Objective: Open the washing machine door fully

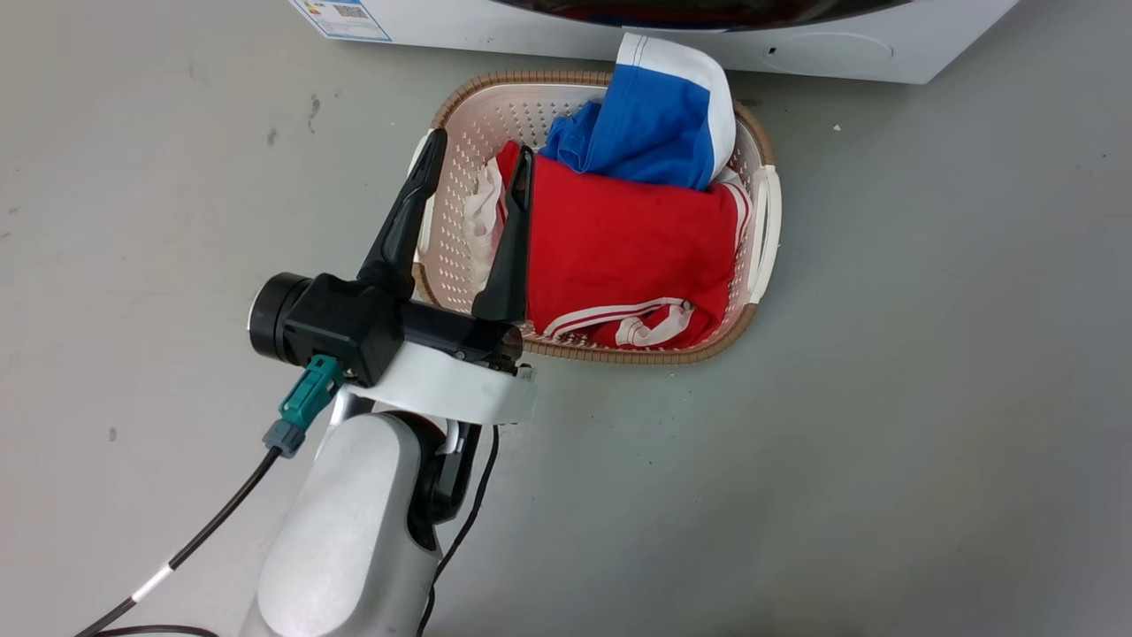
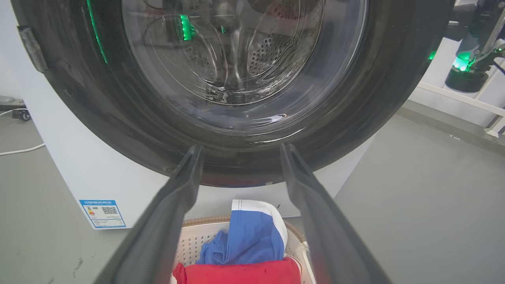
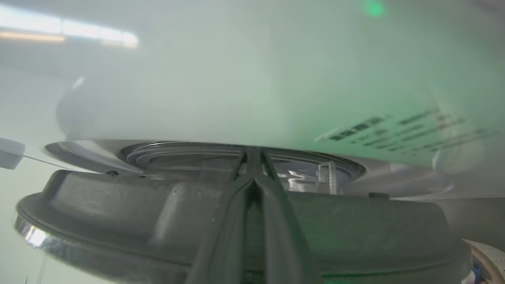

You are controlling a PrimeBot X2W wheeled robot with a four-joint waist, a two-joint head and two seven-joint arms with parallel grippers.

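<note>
- Now, my left gripper [image 1: 480, 146] hangs spread wide above one basket [image 1: 495, 106]: one red shirt [image 1: 628, 248], one blue shirt [image 1: 646, 133].
- My right gripper [image 3: 252, 156], fingers pinched together, lies against one door [image 2: 118, 118] fronting one machine [image 2: 90, 173].

The floor [image 1: 884, 398] is smooth, matt grey and evenly lit on every side of the left claw [image 1: 482, 143]. Small dark scuffs [image 1: 312, 111] mark it to the claw's left, level with the tips. Farther left lies a white cable [image 2: 21, 150]. Ahead and well to the claw's right, a pale wall [image 2: 436, 75] meets the floor, with a white rail [image 2: 461, 98] low along it. Above and left of the right claw [image 3: 252, 154], a blurred band of white light [image 3: 67, 29] shows.
</note>
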